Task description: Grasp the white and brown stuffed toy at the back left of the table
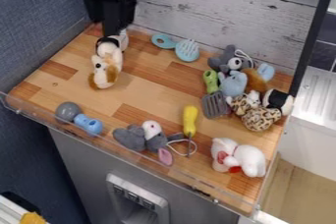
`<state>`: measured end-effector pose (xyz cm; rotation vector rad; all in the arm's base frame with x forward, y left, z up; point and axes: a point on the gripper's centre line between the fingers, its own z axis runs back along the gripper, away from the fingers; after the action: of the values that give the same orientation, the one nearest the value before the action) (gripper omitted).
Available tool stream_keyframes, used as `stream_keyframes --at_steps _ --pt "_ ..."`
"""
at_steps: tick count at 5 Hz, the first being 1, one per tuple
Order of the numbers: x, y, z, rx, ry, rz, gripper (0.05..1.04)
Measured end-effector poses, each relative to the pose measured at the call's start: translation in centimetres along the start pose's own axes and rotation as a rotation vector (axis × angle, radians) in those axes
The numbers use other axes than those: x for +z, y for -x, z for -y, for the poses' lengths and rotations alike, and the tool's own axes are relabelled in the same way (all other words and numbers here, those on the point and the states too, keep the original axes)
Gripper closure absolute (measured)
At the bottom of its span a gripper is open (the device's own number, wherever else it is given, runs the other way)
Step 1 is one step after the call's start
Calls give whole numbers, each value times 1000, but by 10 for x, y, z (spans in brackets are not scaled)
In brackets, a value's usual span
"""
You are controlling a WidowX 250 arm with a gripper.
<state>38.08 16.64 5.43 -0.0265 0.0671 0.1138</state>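
Note:
At the upper left, the black gripper hangs down over the back corner of the wooden surface. Directly beneath it is a white, brown and black plush dog, its brown-eared head toward the front and its black patch at the gripper's lower end. Whether the two touch cannot be made out. To the right, along the back wall, lies a light blue slotted utensil.
Plush toys, including a leopard-print one, crowd the right side around a grey spatula. Along the front are a grey-blue toy, a grey plush, a yellow-handled tool and a white plush. A clear rail edges the surface.

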Motion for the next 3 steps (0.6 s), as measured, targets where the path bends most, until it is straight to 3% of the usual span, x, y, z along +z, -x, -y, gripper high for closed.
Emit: stream_keyframes --at_steps 1,2,3 --pt "-45 7 3 99 22 -56 79" --pt "-49 7 6 259 26 -34 132" --pt "-49 6 7 387 27 -28 398"
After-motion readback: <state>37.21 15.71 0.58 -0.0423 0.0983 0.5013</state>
